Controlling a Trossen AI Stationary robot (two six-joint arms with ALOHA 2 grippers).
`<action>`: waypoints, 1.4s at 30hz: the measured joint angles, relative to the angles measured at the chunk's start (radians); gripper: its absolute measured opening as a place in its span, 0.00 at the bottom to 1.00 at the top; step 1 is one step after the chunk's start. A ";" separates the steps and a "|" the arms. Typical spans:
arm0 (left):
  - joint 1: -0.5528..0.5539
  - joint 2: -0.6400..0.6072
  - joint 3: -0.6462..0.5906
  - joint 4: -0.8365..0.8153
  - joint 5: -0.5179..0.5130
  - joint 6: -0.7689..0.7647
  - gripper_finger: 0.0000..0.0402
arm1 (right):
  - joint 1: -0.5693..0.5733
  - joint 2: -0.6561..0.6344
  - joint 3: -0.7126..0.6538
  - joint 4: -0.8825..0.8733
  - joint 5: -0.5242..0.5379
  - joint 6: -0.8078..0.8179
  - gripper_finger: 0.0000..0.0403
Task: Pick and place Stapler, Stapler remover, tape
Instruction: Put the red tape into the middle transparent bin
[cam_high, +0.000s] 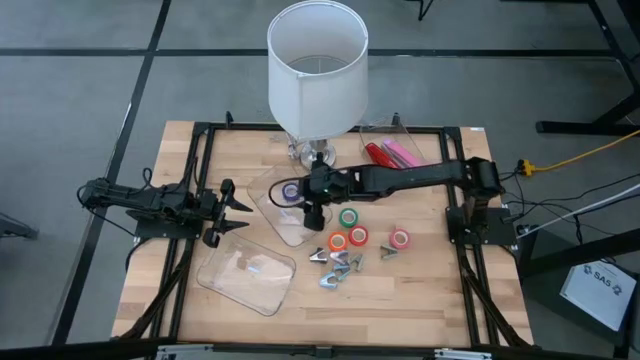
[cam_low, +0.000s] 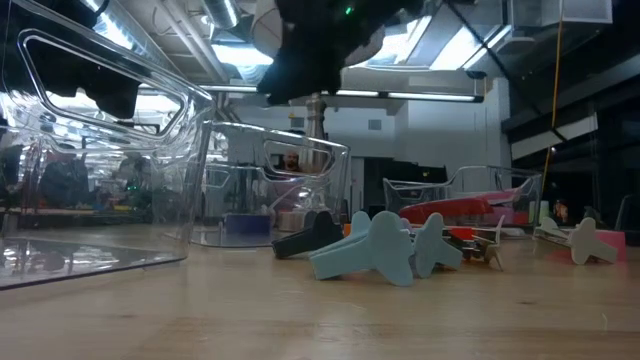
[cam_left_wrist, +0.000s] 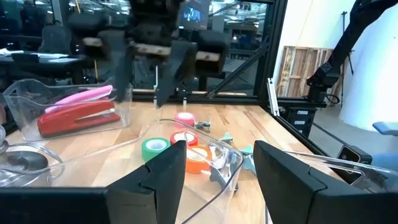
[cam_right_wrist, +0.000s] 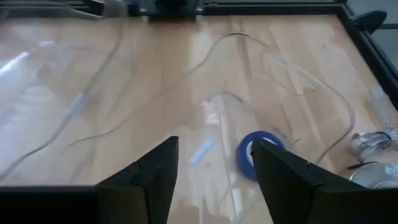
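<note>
High view: the right gripper (cam_high: 309, 214) hangs over a clear plastic tray (cam_high: 262, 205) at mid-table, just in front of the white lamp (cam_high: 317, 62). Its fingers (cam_right_wrist: 149, 177) stand parted with nothing between them, and the blue tape roll (cam_right_wrist: 252, 154) lies inside the tray directly below. Judgement: the roll has been sorted into this tray, which accounts for the empty, spread fingers above it.

The remaining tape rolls (cam_high: 351, 228), green, orange and pink-red, lie loose on the wooden table (cam_high: 430, 300) just beside the tray, on the side away from the left arm. Small grey staple removers (cam_high: 338, 266) are scattered a little farther from the lamp than those rolls. The red stapler (cam_high: 382, 154) rests with a pink one in a second clear tray (cam_high: 400, 135) beside the lamp's base.

The left gripper (cam_high: 226, 215) waits near the tray's other side, fingers (cam_left_wrist: 158, 180) apart and empty. A third clear tray (cam_high: 245, 272) sits near it, farther from the lamp, and appears to hold nothing. Judgement: loose rolls come next.
</note>
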 joint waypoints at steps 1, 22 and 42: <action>0.000 0.000 0.000 0.000 0.000 0.000 0.46 | 0.007 -0.012 0.000 -0.020 -0.001 0.003 0.51; 0.000 0.000 0.000 0.000 0.000 0.000 0.46 | 0.209 -0.219 0.000 -0.607 0.000 0.292 0.35; 0.000 0.000 0.000 0.000 0.000 0.000 0.46 | 0.293 -0.216 -0.094 -0.639 -0.003 0.289 0.35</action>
